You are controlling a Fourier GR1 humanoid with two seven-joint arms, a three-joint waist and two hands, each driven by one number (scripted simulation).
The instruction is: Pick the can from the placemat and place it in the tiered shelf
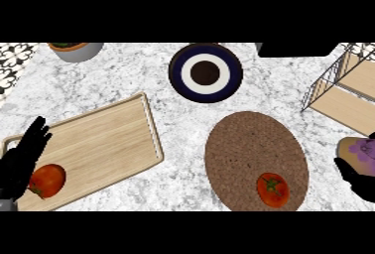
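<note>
Can point(360, 154) at right edge, off the mat point(245, 149), gripped by right robot hand point(354, 179) below the shelf point(344, 92); tomato point(273, 190) on mat; left robot hand point(22, 156) open over board point(95, 144).

My right hand point(356, 179) holds the can point(359, 155) at the counter's right edge, off the placemat point(245, 149).

The can, tan with a purple label, shows above my curled black fingers, just right of the brown woven placemat and below the wire tiered shelf point(344, 87) with its wooden boards. A tomato point(273, 189) lies on the placemat's lower part. My left hand point(23, 156) rests open at the left edge, fingers straight, over the wooden cutting board point(102, 144), touching a second tomato point(47, 180) that sits on the board. Farther up the marble counter point(176, 124) are a dark blue plate point(206, 73) with a white ring and, top left, a grey pot point(77, 50).
</note>
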